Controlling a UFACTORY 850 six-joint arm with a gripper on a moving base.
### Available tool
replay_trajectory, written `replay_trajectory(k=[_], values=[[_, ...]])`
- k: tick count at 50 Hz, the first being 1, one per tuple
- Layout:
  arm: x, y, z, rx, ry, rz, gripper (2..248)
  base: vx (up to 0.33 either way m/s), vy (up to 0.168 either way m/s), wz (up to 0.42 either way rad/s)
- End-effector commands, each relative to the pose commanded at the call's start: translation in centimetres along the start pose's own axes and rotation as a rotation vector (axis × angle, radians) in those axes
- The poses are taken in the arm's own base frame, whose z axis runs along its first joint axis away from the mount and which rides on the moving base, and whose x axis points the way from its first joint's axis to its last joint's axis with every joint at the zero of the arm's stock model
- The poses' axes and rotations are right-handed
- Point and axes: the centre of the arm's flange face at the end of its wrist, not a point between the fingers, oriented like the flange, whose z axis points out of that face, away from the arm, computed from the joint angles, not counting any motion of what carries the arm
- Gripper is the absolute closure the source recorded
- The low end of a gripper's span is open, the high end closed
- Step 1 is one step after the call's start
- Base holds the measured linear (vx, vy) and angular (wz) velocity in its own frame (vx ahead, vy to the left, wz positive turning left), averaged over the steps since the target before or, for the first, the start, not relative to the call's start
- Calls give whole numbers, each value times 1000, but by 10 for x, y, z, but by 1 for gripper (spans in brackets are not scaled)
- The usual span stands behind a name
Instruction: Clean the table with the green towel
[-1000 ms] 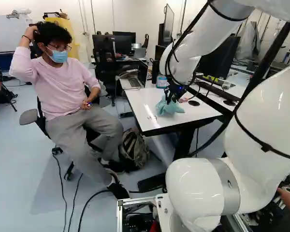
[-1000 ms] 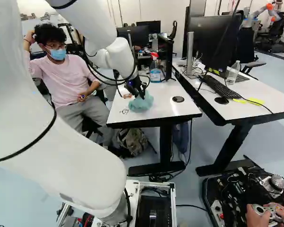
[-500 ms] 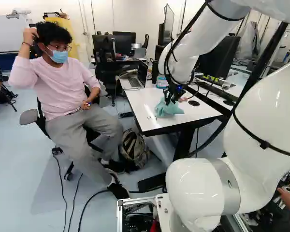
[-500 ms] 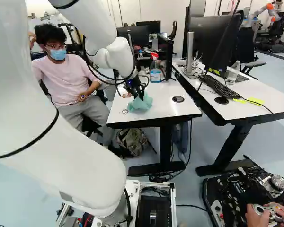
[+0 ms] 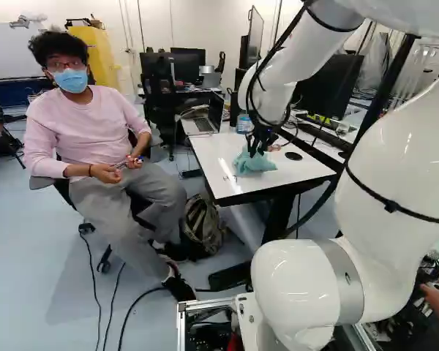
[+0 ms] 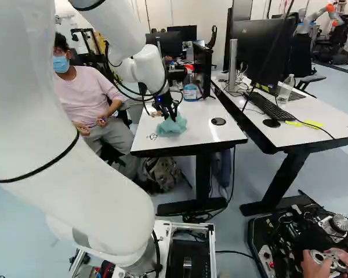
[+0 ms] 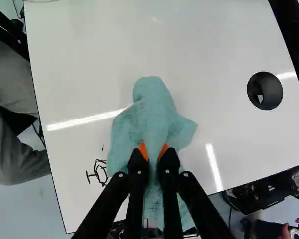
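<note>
Green towel point(image 7: 154, 104) on the white table point(image 6: 203, 136), pinched between both fingers of the gripper point(image 6: 173, 118). Around the towel: black drawing point(image 7: 98, 171), just beside; round inset point(image 7: 264, 90), near; spray bottle point(image 6: 189, 91), beyond.

Two forward views from behind, one close downward, table point(image 6: 200, 134) in all.

Seen from the base, the towel point(image 6: 173, 125) lies on the table point(image 6: 200, 113): scribble point(image 6: 152, 136) left, hole point(image 6: 218, 121) right, bottle point(image 6: 189, 91) behind, keyboard point(image 6: 271, 106) farther right.
</note>
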Motion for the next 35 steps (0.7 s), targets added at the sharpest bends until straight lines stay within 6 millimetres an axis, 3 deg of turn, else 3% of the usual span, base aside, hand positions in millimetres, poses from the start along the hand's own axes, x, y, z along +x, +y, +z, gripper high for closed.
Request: replay_trajectory(k=[24, 35], values=[[-2, -12, -4, 13, 79, -25, 211, 0, 0, 0], [-2, -15, 5, 16, 94, -30, 211, 0, 0, 0]])
